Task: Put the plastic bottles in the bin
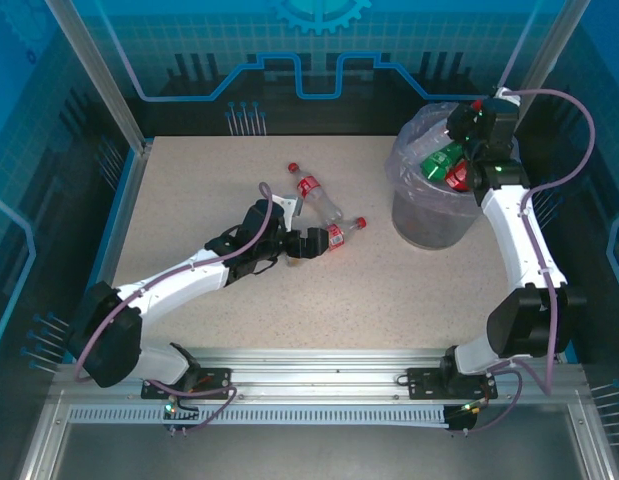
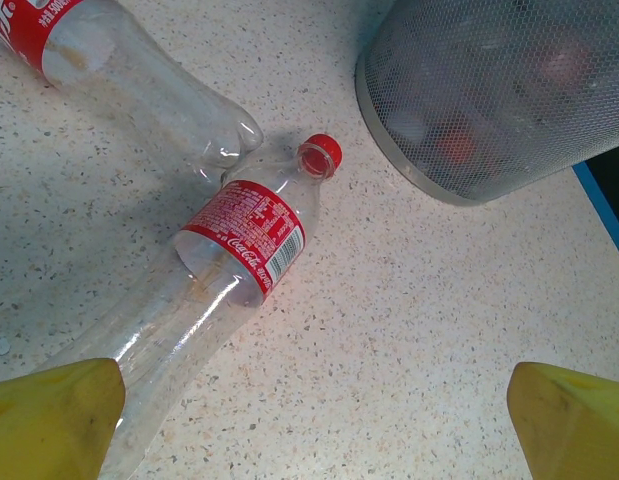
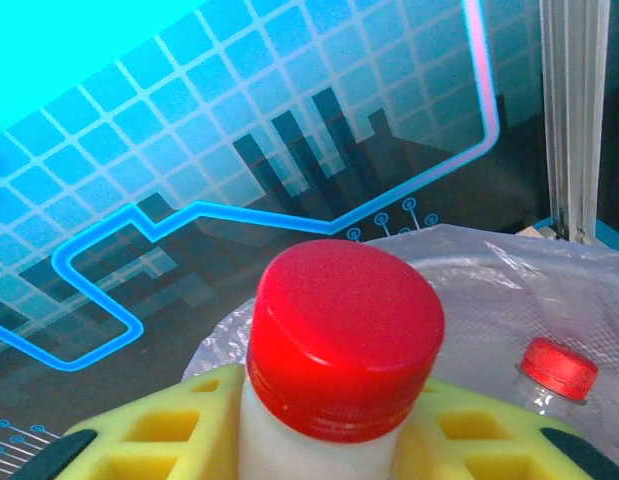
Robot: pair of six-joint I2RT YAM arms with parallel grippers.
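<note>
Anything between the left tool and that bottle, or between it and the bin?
Nothing visible. The open left tool hangs over the near bottle; a second bottle lies beside its neck, away from the bin. The table to the bin is bare. The right tool holds a red-capped bottle above the bin.

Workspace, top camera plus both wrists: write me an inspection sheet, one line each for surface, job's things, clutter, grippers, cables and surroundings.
Surface: speckled beige table, no spills seen.
Job's things: far bottle and near bottle lie on the table, both clear with red caps and labels; the bag-lined bin holds a green bottle and others.
Clutter: nothing seen.
Grippers: left gripper open, low by the near bottle; right gripper opening around a red-capped bottle above the bin.
Cables: pale purple cable loops along each arm, away from the bottles.
Surroundings: blue printed panels, aluminium frame.
</note>
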